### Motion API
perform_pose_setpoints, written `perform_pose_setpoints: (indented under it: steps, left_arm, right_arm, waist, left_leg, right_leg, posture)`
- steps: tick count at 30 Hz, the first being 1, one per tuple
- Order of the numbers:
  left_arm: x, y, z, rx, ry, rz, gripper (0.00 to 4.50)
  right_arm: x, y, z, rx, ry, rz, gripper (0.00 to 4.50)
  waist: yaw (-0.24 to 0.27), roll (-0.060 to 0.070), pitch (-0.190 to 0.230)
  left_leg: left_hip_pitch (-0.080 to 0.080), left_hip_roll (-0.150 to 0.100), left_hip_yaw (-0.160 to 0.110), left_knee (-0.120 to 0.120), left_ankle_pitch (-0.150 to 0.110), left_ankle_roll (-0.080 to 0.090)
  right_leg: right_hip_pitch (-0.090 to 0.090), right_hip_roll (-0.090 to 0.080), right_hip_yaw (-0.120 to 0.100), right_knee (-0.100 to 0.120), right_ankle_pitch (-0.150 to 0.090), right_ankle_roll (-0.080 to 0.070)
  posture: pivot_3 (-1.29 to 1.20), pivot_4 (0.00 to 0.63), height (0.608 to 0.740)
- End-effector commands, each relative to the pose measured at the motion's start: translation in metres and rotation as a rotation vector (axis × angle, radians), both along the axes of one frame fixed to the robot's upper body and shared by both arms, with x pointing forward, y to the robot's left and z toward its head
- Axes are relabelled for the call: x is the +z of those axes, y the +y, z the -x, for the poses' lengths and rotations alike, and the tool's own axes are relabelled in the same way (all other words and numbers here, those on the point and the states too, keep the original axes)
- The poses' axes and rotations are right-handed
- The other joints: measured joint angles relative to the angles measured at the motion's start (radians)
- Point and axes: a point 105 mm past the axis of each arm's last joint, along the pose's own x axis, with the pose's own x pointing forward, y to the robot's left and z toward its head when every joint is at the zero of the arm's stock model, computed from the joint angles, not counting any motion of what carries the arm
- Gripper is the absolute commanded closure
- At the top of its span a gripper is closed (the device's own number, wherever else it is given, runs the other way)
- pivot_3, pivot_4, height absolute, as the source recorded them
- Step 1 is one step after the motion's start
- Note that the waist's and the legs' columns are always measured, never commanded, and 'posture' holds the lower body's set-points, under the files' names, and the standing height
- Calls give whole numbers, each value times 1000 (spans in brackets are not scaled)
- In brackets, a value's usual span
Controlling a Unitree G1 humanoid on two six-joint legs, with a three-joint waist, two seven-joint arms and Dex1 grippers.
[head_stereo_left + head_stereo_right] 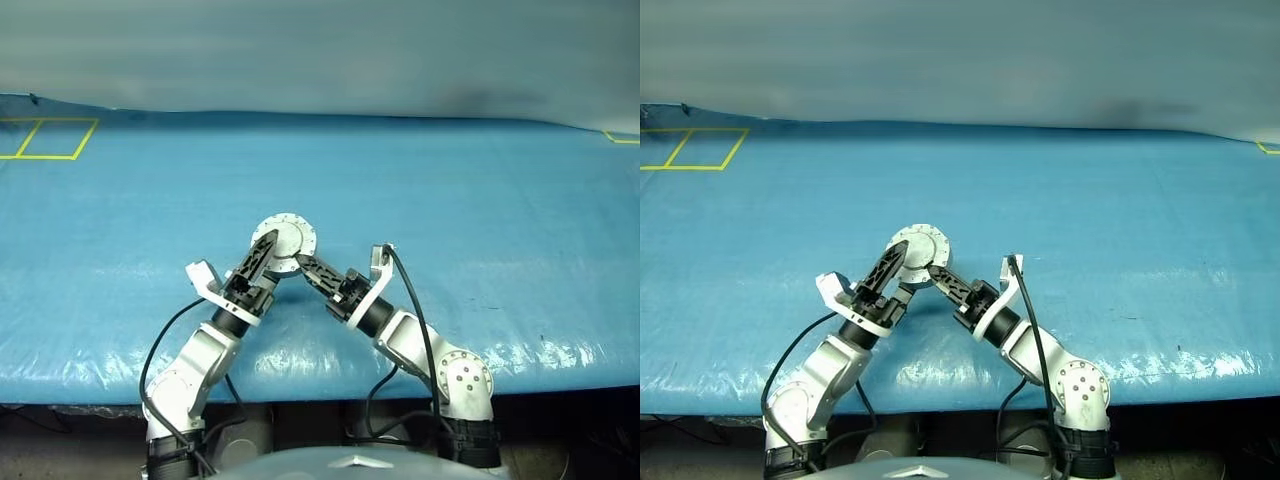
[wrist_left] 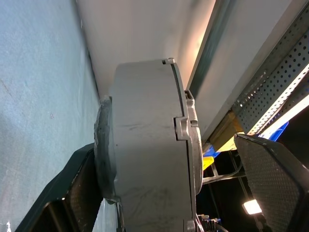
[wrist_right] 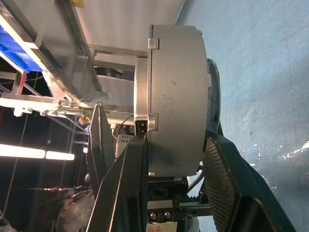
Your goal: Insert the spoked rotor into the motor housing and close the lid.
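Right gripper [image 1: 303,262]: we see its two fingers partly closed, clamped across the thickness of the motor housing [image 3: 176,99].
Left gripper [image 1: 268,245]: jaws stand wide; one finger [image 2: 82,193] lies against the housing's flat face, the other finger [image 2: 275,183] stands apart from it.
Motor housing: raised off the blue desk [image 1: 480,220], above the middle of its near edge, round face toward the head camera, axis roughly upright.
Lid [image 1: 284,240]: toothed edge visible, closed flat on the housing.
Hidden: we cannot see inside the housing.
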Motion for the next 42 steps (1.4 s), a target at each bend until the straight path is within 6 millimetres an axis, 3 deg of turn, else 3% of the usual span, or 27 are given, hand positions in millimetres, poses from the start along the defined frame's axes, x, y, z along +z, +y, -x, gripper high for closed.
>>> perform_pose_setpoints:
  steps: [1, 3, 5, 11, 14, 20, 24, 31, 35, 42]
  left_arm:
    - [6, -7, -3, -18, -16, 20, 56]
    - [5, -8, -3, -23, -4, 25, 56]
    - [3, -8, -3, -27, 6, 28, 417]
    - [3, -6, 1, -21, 15, 34, 2062]
    - [2, -3, 2, -9, 21, 32, 2045]
    - [3, 7, -5, 45, 33, -19, 2045]
    - [-1, 20, -21, 111, 73, -92, 2045]
    - [-3, 48, -57, 210, 104, -208, 2045]
    - [-5, 66, -83, 287, 130, -295, 2045]
    - [13, 92, -134, 404, 117, -374, 2045]
  right_arm:
    - [28, 7, 9, 45, -99, -79, 3283]
    - [29, 7, 9, 46, -104, -78, 3283]
    - [29, 7, 9, 40, -115, -71, 3283]
    - [29, 2, 5, 5, -151, -38, 3283]
    - [29, 0, 5, -1, -170, -39, 3283]
    - [22, -7, 6, -6, -254, 69, 1282]
    - [19, -13, 16, 8, -473, 254, 18]
    - [-1, -16, 34, 71, -755, 505, 0]
    - [-24, -23, 32, 46, -873, 730, 0]
    - [-38, -36, 26, -40, -935, 880, 0]
  waist:
    - [-1, 0, 0]
    - [-2, 0, 0]
    - [-2, 0, 0]
    - [-2, 0, 0]
    - [-2, 0, 0]
    - [-2, 0, 0]
    - [1, 0, 0]
    - [7, -1, 0]
    - [9, -1, 0]
    - [11, -4, 1]
  left_leg:
    - [0, 0, 0, 0, 0, 0]
    - [0, 0, 0, 0, 0, 0]
    - [0, 0, 0, 0, 0, 0]
    - [0, 0, 0, 0, 0, 0]
    - [0, 0, 0, 0, 0, 0]
    - [0, 0, 0, 1, 0, 0]
    - [0, 0, 0, 1, 0, 0]
    - [1, 0, 0, 2, 0, 0]
    - [2, 0, 0, 2, 1, -1]
    - [1, 0, 0, 3, 2, -2]
  right_leg:
    - [0, 0, 0, 0, 0, 0]
    - [0, 0, 0, 0, 0, 0]
    - [0, 0, 0, 0, 0, 0]
    - [0, 0, 0, 0, 0, 0]
    - [0, 0, 0, 0, 0, 0]
    - [1, 0, 0, 0, 0, 0]
    - [1, 0, 0, 0, 0, 1]
    - [2, 1, 1, 0, 2, 3]
    - [2, 1, 1, 0, 3, 4]
    - [2, 2, 1, 0, 6, 8]
  posture:
    - [0, 150, 740]
    - [0, 150, 740]
    - [0, 150, 740]
    - [0, 150, 740]
    - [0, 150, 740]
    - [0, 150, 740]
    - [0, 150, 740]
    - [0, 150, 740]
    - [0, 150, 740]
    - [0, 150, 740]
